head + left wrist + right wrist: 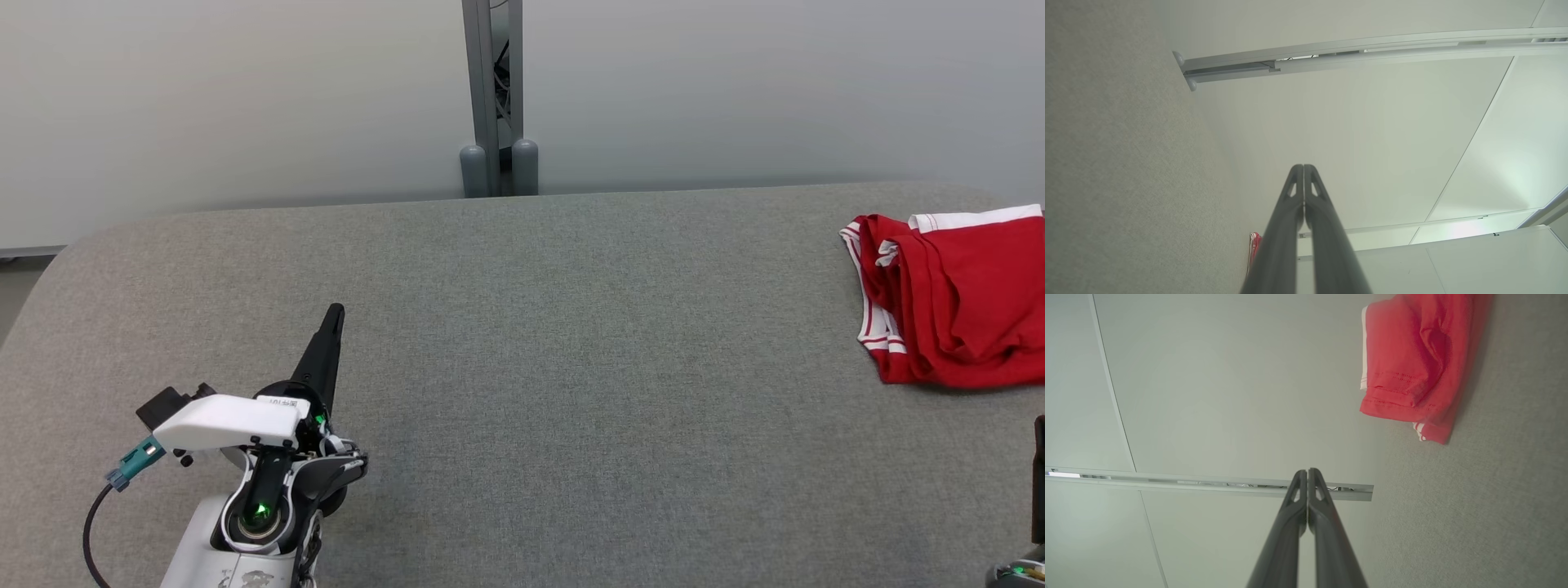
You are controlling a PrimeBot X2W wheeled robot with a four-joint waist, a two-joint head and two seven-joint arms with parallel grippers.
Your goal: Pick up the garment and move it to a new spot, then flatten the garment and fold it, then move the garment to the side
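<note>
The garment [955, 298] is red with white stripes and a white band, lying crumpled at the far right of the grey surface [531, 367]. The right wrist view shows the garment [1412, 363] at its upper right; a sliver of the garment [1254, 243] peeks beside the fingers in the left wrist view. My left gripper [335, 314] rests at the lower left, shut and empty, far from the cloth. Its tips [1303, 167] touch. My right gripper [1307, 471] is shut with nothing in it; a dark part of it [1038, 478] shows at the right edge, below the garment.
A grey metal post [494, 98] with two rounded feet stands behind the surface's far edge, between pale wall panels [245, 98]. The surface's left corner curves off near the left arm.
</note>
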